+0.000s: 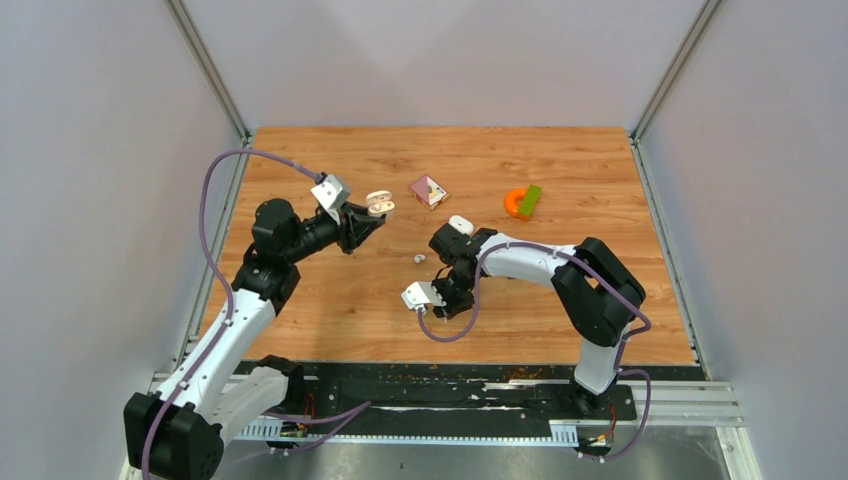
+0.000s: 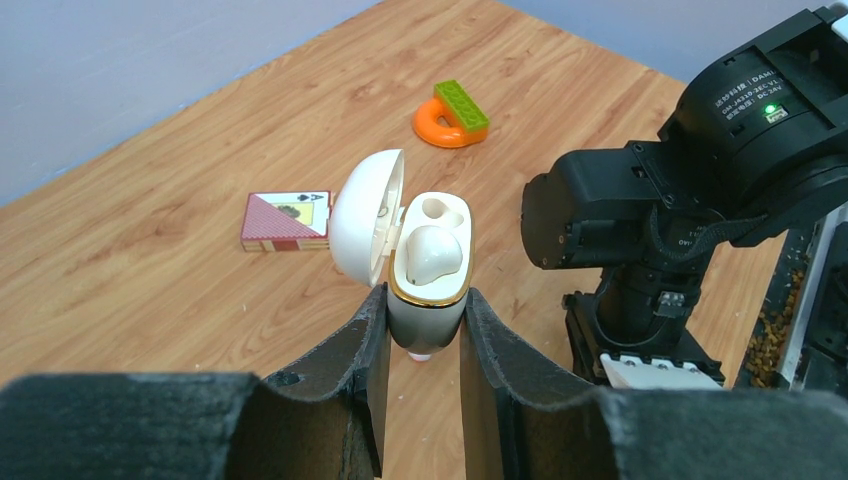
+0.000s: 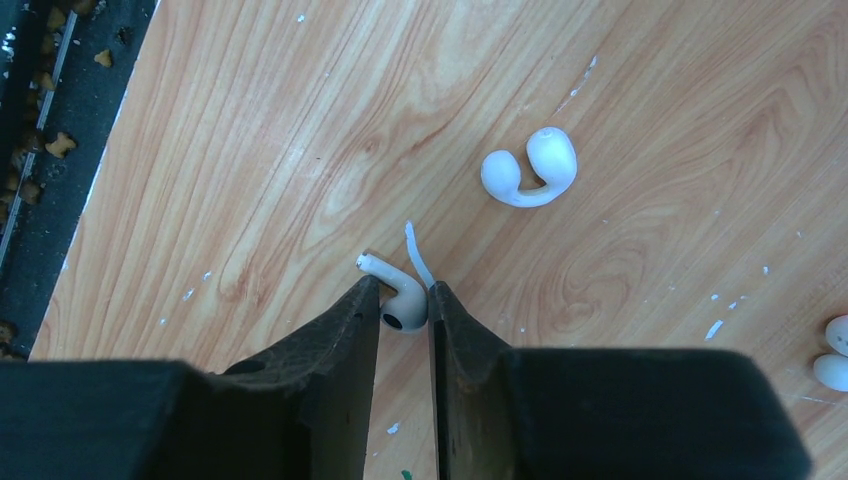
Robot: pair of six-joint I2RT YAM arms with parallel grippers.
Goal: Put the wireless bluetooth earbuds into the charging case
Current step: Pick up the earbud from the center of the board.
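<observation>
The charging case is gripped low on its body by the left claw, which is closed tight on it. It is held upright above the worktop w/ lid swung open to one side, presumably so the sockets face up for loading. One earbud is seated in the nearer socket; the farther socket is seen empty.

The second earbud lies btwn the fingers of the right claw, which is narrowed to a slim gap. Both fingers appear to touch the bud. Whether it is off the wood yet cannot be told. The claw is pointed down, likely so the bud is pinched from above.

Room: a thin white sliver lies just beside the bud and may get dragged along. A white two-lobed piece is set well apart. The dark rail at the worktop's near edge is off to one side, not in the way. Bare wood is seen btwn the two claws in the top view, so a free path to the case is judged available. The card box and orange ring sit beyond the case.
</observation>
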